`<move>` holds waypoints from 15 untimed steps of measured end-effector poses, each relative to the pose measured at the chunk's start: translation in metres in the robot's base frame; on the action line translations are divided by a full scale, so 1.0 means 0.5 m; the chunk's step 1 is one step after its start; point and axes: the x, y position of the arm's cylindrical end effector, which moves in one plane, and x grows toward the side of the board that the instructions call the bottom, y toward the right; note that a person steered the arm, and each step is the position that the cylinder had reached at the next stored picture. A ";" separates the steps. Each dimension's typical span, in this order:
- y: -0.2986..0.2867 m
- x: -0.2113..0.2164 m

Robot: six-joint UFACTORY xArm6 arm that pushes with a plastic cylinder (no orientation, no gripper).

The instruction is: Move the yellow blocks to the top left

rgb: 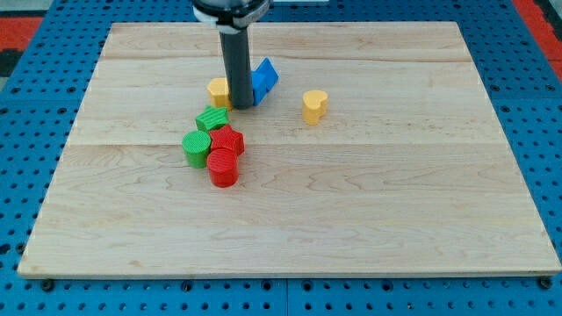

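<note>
While the dark rod stands upright on the pale wooden board [369, 219], my tip [241, 106] holds nothing, resting between a yellow block [218, 91] touching its left and a blue block [263, 77] on its right. A second yellow heart-like block [314, 105] sits well apart rightward. Green blocks [211, 118] [196, 148] and red blocks [228, 139] [223, 167] cluster below

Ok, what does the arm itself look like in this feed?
Only the arm's end shows. A black, rounded mount with a pale ring enters at the view's top, and from it a straight, smooth, dark grey cylindrical rod runs down to my tip. No cables, labels or markings are visible on it.
</note>
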 end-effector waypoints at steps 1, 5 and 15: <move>0.021 -0.065; 0.396 0.089; 0.069 -0.034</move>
